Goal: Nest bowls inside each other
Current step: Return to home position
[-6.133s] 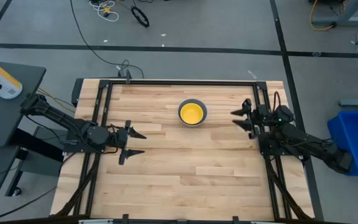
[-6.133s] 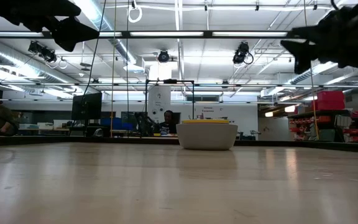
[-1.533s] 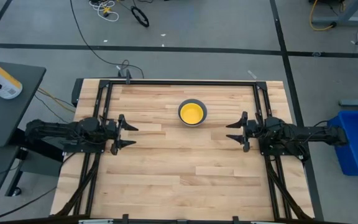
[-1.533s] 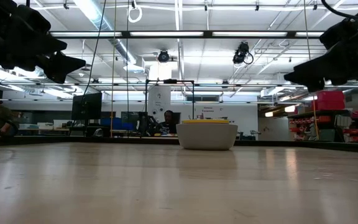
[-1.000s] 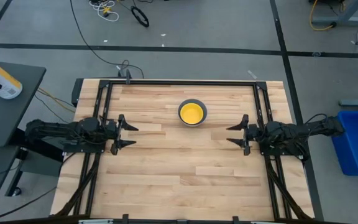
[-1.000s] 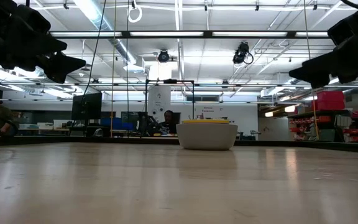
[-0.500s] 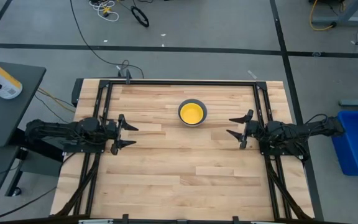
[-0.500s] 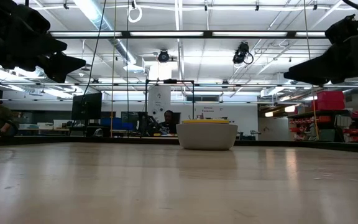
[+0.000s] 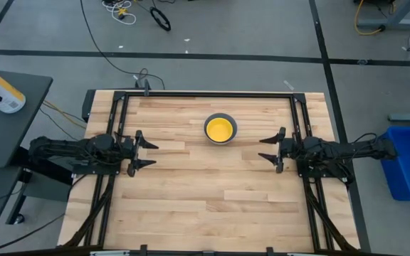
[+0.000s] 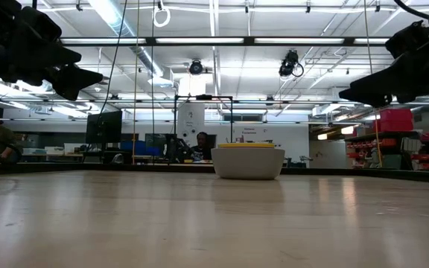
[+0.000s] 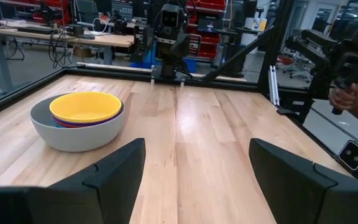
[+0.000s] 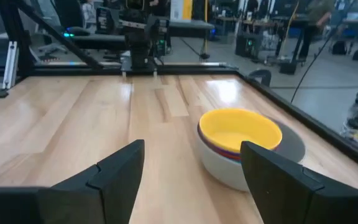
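Note:
The bowls (image 9: 220,129) sit nested in one stack at the far middle of the wooden table. The grey bowl (image 11: 73,134) is outermost and rests by its base on the wood. The yellow bowl (image 11: 86,106) is innermost, and red and purple rims show between them. The right wrist view shows the same stack (image 12: 244,146), and so does the low view (image 10: 248,161). My left gripper (image 9: 152,154) hovers open at the table's left side, pointing level toward the middle. My right gripper (image 9: 261,148) hovers open at the right side, facing it. Both stand clear of the bowls.
A black metal frame (image 9: 212,94) runs around the table's far, left and right sides. Bare wood (image 9: 212,199) spreads between the grippers and toward the near edge. Beyond the table's edge, a person's hand (image 11: 347,99) holds a dark device.
My right gripper has moved down and turned, staying above the wood. The bowls have kept still, but my left gripper has moved sideways and down.

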`<action>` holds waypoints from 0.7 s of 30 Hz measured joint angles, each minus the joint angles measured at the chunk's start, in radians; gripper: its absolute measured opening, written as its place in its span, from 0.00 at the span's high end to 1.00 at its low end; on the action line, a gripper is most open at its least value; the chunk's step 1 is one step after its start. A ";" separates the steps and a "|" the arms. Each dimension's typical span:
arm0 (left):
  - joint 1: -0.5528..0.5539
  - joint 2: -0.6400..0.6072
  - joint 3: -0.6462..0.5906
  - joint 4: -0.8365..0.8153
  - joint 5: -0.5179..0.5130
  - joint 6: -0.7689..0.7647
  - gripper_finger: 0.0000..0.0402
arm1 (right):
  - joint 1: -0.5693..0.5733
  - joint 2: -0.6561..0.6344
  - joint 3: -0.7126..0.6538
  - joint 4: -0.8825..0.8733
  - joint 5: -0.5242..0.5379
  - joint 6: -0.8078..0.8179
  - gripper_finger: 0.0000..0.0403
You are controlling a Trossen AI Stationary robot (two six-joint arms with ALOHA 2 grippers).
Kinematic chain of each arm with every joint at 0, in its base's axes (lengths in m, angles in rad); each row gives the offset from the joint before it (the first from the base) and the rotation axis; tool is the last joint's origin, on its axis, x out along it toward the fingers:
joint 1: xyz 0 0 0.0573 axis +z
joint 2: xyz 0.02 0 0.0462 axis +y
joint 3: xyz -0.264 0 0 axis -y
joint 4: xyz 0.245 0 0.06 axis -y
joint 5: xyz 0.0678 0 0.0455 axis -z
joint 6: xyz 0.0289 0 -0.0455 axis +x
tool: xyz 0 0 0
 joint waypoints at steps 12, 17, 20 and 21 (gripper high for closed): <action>0.000 0.000 0.001 0.000 -0.011 -0.001 0.27 | 0.000 0.042 0.000 0.015 -0.005 0.038 0.39; 0.000 0.000 0.001 0.000 -0.017 -0.001 0.27 | -0.002 0.039 0.000 0.135 -0.186 -0.055 0.42; 0.000 0.000 0.001 0.000 -0.018 -0.002 0.27 | -0.007 0.039 0.000 0.127 -0.245 -0.056 0.43; 0.000 0.000 0.001 0.000 -0.018 -0.003 0.27 | -0.010 0.039 0.000 0.105 -0.245 -0.040 0.43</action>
